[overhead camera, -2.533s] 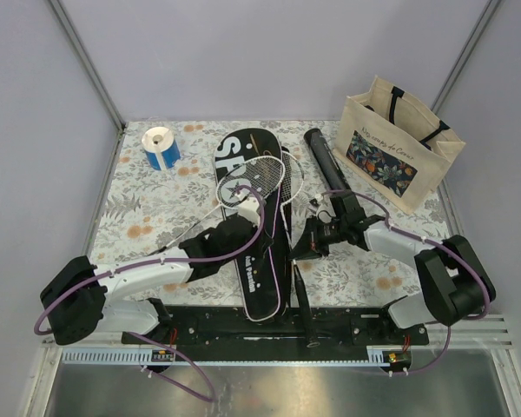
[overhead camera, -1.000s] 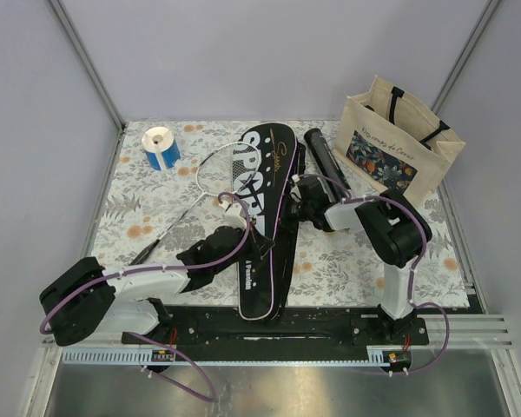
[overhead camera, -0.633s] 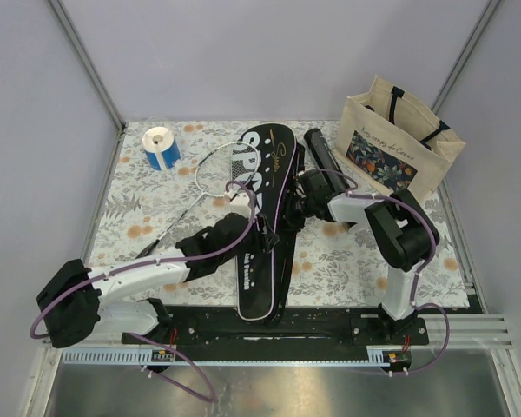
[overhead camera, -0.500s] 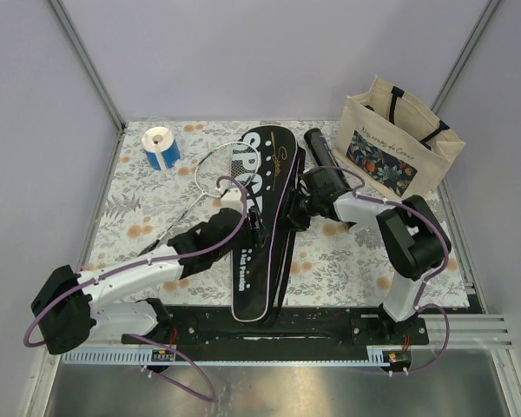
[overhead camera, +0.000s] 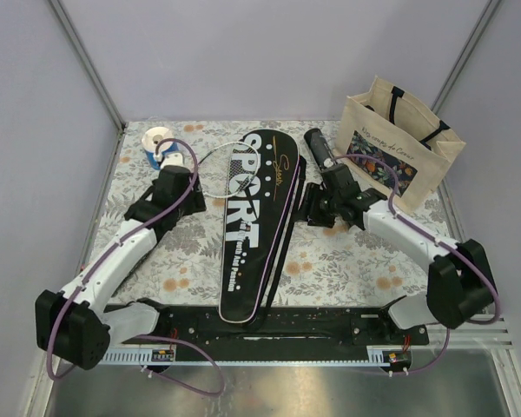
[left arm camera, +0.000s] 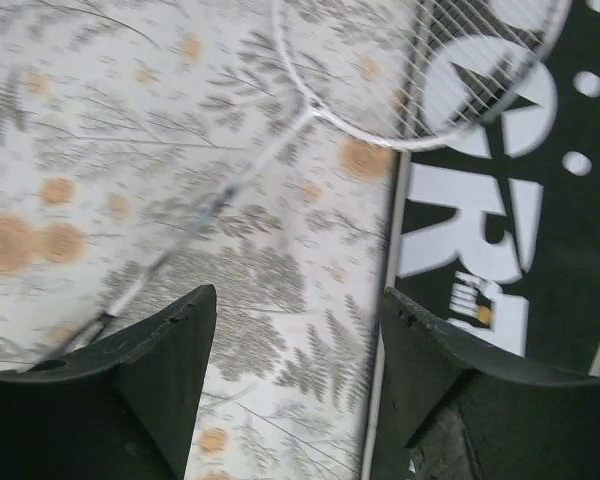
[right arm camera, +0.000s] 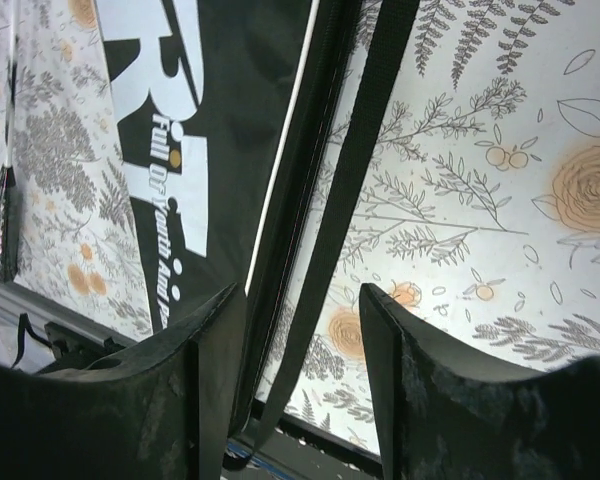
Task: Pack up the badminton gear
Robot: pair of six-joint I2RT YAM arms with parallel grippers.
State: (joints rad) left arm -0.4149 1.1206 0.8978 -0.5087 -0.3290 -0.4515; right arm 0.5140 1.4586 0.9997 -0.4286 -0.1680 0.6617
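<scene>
**Racket case lies closed across the table, both grippers open above it**

Seen from above, a black racket case (overhead camera: pixel 252 226) lettered SPORT in white lies lengthwise down the middle of the frame on a floral tablecloth (overhead camera: pixel 347 269). Its wide end is toward the top and its narrow end is near the arm bases at the bottom.

A black tube (overhead camera: pixel 317 149) lies just right of the case's wide end. A beige tote bag (overhead camera: pixel 399 148) stands in the upper right corner. A blue-and-white tape roll (overhead camera: pixel 159 144) sits in the upper left.

The left arm (overhead camera: pixel 122 252) reaches up the left side of the frame, ending close to the tape roll. In its wrist view, the left gripper (left arm camera: pixel 298 300) has its fingers spread wide, with only bare tablecloth between them. A white-framed racket (left arm camera: pixel 310 112) fills the upper part of that view. Its strung head overlaps the edge of the case at the right, and its thin shaft slants down to the lower left.

The right arm (overhead camera: pixel 408 234) comes in from the lower right toward the middle. In its wrist view, the right gripper (right arm camera: pixel 300 295) also has its fingers spread and is pinching nothing. The case fills the upper left of that view. A black strap (right arm camera: pixel 365 180) runs diagonally from the top down through the gap between the fingers. Whether the fingers touch it cannot be told.
</scene>
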